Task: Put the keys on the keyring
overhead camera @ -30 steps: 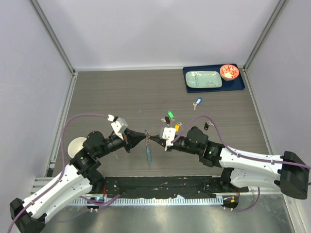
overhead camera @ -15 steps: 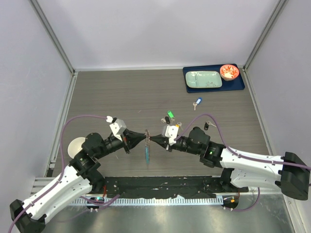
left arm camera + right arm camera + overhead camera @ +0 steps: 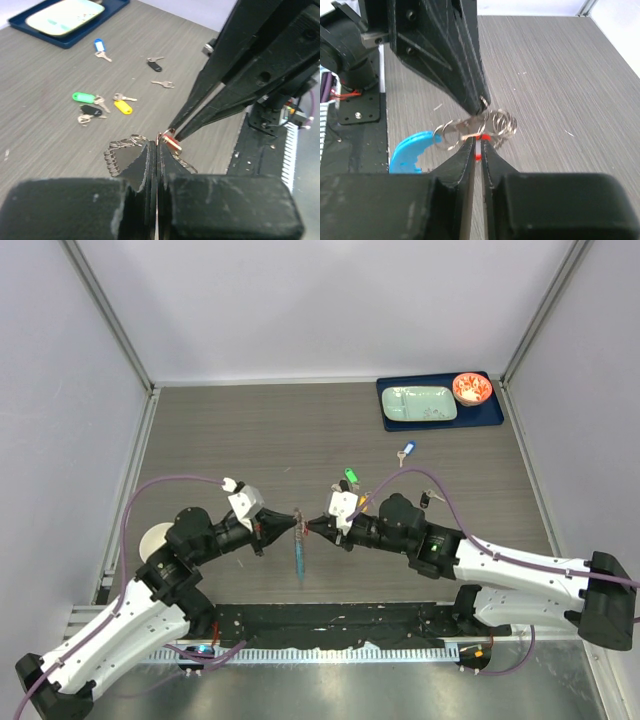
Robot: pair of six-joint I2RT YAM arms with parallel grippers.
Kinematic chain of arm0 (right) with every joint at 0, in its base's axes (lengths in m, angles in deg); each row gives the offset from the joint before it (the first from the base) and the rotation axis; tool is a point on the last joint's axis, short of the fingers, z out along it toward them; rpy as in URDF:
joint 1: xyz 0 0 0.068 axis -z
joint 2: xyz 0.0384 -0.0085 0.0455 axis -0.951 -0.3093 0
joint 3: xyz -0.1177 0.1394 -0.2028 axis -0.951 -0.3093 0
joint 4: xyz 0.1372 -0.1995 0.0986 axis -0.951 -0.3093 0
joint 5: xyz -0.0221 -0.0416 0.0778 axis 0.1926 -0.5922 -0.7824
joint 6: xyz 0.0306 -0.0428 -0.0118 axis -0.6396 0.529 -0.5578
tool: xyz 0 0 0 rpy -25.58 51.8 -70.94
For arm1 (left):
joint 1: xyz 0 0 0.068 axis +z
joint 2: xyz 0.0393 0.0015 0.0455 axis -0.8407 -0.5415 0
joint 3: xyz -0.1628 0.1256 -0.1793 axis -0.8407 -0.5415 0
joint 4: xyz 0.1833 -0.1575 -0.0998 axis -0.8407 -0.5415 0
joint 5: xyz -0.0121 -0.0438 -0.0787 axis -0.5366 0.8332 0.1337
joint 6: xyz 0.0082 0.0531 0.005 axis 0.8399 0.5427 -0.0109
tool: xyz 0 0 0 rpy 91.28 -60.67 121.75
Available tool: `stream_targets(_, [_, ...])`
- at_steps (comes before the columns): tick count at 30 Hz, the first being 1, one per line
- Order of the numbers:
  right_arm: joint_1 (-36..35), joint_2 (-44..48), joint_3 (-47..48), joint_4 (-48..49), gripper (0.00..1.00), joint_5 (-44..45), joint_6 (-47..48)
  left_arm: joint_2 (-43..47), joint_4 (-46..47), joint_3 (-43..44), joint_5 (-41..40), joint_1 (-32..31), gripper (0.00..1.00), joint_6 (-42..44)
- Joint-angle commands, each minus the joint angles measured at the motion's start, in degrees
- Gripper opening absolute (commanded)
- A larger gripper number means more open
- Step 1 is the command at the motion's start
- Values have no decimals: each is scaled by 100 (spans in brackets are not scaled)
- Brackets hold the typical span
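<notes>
The left hand [image 3: 294,521], pressed together on the keyring [image 3: 501,122], meets the right hand [image 3: 310,526] tip to tip; the right hand pinches a red key [image 3: 170,142] touching the keyring's right side, apparently pointing lengthwise into it.

Lab robot cell — plain white walls [image 3: 330,300], aluminium frame posts [image 3: 108,315], grey tabletop [image 3: 250,430]

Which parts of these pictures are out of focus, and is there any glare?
Left wrist view: the left gripper is blurred, the yellow key sharp. Right wrist view: the right gripper, pinching a red key, is soft, the keyring crisp. Top view: even light, no strong glare.
</notes>
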Motion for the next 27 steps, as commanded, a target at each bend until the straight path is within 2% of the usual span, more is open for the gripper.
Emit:
stream_targets(1, [14, 16, 238, -643, 20, 292, -88, -60, 110, 278, -300, 80, 0, 250])
stream_targets(2, [14, 16, 256, -609, 28, 397, -132, -78, 181, 243, -274, 80, 0, 215])
stream_targets(5, [14, 129, 204, -346, 42, 687, -343, -148, 515, 111, -274, 80, 0, 31])
stream_targets(6, [14, 182, 73, -223, 43, 749, -395, -140, 612, 76, -274, 80, 0, -23])
stream_targets(14, [145, 455, -710, 1377, 42, 900, -1037, 18, 1676, -425, -388, 71, 0, -541])
stream_targets(22, [831, 271, -1510, 3528, 41, -207, -1907, 133, 2309, -724, -300, 80, 0, -998])
stream_targets(27, [998, 121, -1607, 4110, 39, -788, -2048, 115, 2493, -786, -247, 80, 0, -1095])
